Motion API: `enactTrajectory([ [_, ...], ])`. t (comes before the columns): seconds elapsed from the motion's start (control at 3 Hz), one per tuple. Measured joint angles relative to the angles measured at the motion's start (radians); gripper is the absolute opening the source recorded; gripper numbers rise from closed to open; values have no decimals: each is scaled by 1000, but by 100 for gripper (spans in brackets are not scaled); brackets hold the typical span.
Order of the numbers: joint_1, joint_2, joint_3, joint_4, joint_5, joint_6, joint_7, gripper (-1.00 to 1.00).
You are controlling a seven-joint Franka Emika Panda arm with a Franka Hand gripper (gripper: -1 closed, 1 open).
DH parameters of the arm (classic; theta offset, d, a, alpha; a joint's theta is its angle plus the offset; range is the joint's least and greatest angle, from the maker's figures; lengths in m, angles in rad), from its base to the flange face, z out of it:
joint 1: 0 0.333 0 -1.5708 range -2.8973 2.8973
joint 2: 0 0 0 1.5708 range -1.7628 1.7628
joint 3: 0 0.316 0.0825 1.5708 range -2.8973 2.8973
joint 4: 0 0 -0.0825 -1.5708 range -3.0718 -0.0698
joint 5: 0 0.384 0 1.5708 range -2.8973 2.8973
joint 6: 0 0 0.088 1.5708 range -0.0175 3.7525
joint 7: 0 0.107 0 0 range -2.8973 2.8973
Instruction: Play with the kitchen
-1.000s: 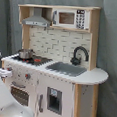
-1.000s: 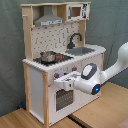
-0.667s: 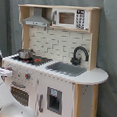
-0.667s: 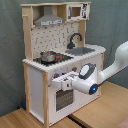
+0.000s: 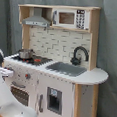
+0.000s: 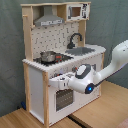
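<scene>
Kitchen (image 6: 60,60) standing upright on a wooden floor (image 6: 107,102) before a grey curtain. On the stovetop (image 5: 29,59) a small metal pot (image 6: 48,56) — contents not visible. Grey sink (image 5: 67,68) beside it, black faucet (image 5: 79,54) behind. Gripper (image 6: 59,80) at the oven front near the knobs — jaws impossible to tell.

- The kitchen (image 6: 50,65) stands on a wooden surface (image 6: 100,112) before a grey curtain (image 6: 10,50).
- A small metal pot (image 6: 48,56) sits on the red-ringed stovetop (image 6: 56,58).
- A grey sink (image 6: 81,50) lies to the second exterior view's right of the stovetop, a black faucet (image 6: 75,39) behind it.
- A range hood (image 6: 49,20) and a microwave (image 6: 77,10) sit up top.
- The white arm (image 6: 107,67) reaches in from the second exterior view's right; its pincer (image 6: 59,78) is at the knob panel above the oven door (image 6: 62,97).
</scene>
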Motion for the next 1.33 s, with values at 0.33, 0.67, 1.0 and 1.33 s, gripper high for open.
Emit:
enactTrajectory([
  [0.33,0,0,0,1,0,0,0,-100],
  [0.67,4,11,-1,-11,11,-12,97,-100],
  [1.0,4,11,-1,-11,11,-11,208,-100],
  [1.33,4,12,-1,-11,11,-9,313,-100],
])
